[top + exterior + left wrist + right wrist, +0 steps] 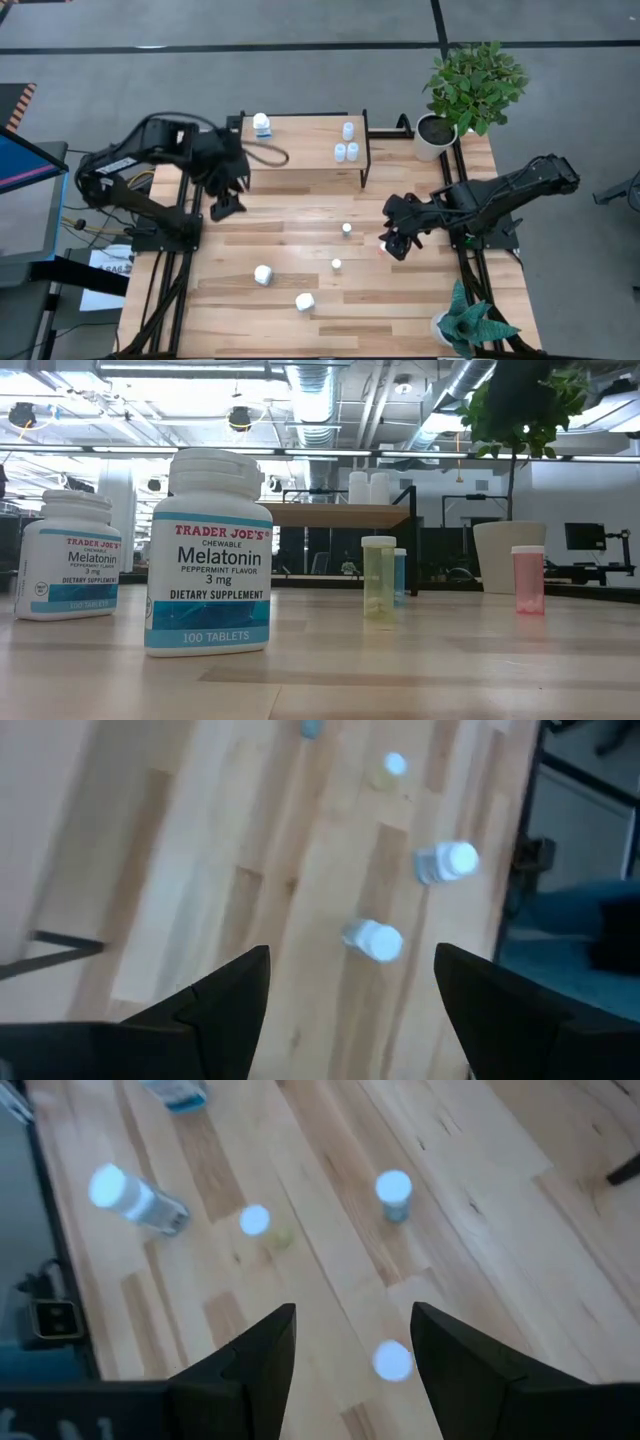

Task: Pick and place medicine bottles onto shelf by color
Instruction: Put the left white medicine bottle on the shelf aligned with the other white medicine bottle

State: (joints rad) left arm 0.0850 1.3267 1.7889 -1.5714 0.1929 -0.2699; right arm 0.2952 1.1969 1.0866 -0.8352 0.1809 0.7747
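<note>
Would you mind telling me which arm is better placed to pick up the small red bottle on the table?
The right. In the high view the open right gripper sits directly over the red bottle, and its wrist view shows a cap between the fingers. The left gripper hangs open beside the shelf, far off.

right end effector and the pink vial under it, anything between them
Nothing. In the right wrist view the pink vial sits in the open gap of the right end effector, with only bare tabletop around it.
</note>
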